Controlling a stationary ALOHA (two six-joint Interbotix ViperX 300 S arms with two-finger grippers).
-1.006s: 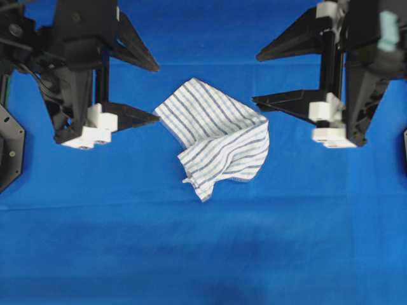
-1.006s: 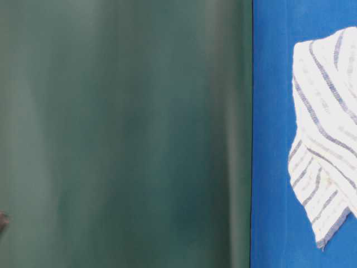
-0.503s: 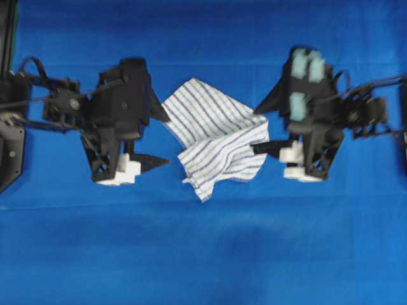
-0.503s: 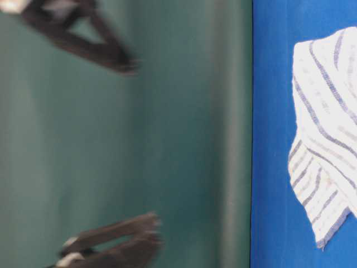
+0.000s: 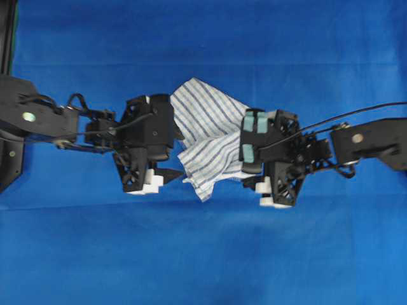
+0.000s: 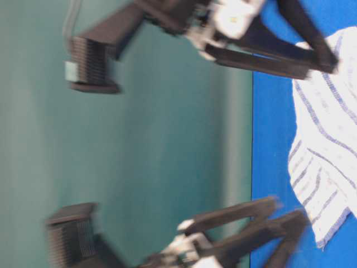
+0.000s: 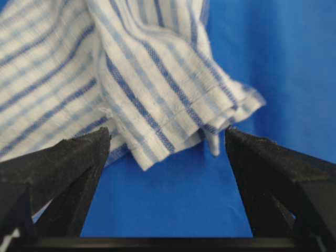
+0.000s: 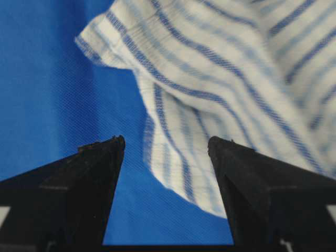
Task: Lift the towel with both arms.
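Note:
The towel (image 5: 210, 127), white with blue and grey stripes, lies crumpled in the middle of the blue table cover (image 5: 203, 254). My left gripper (image 5: 180, 154) is at its left edge and stands open. In the left wrist view a folded hem of the towel (image 7: 152, 73) reaches in between the tips of the left gripper (image 7: 168, 134), ungripped. My right gripper (image 5: 243, 162) is at the right edge, also open, its body covering part of the cloth. A fold of the towel (image 8: 226, 73) lies between the right gripper (image 8: 165, 142) tips, closer to the right-hand one.
The table-level view is turned sideways: the towel (image 6: 329, 156) is at the right, blurred black fingers (image 6: 268, 61) at top and bottom, and a green backdrop (image 6: 139, 139) behind. A black fixture (image 5: 9, 159) stands at the left table edge.
Both grippers have come down and inward from the far sides to the towel's left and right edges. Their jaws stay open. The towel has not moved.

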